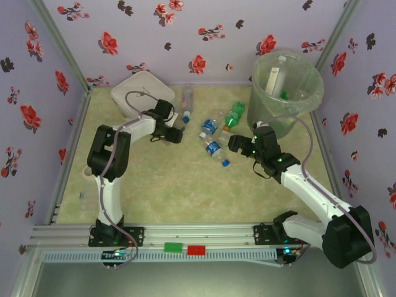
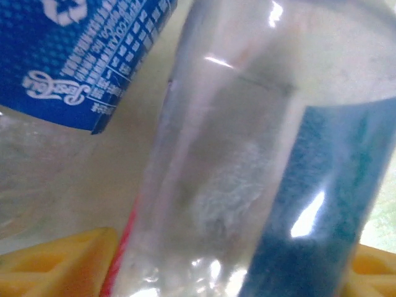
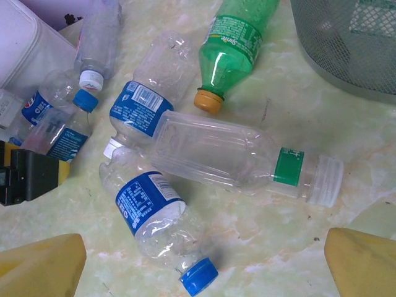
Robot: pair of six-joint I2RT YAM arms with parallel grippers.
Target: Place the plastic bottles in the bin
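My left gripper (image 2: 207,266) straddles clear bottle (image 2: 235,154); clamped or not, cannot tell. Squeeze mid-body gently, carry to bin (image 1: 263,105) at two o'clock. My right gripper (image 3: 204,263) spread, empty.

The green bottle (image 3: 238,37) reads "Sprite"; a blue label (image 2: 80,55) reads "Pepsi".

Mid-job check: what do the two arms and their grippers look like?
The left arm and right arm have white links, black joints and a grey cable looped alongside. The left gripper and right gripper are black with yellow fingers. Small green lights glow on the right arm.
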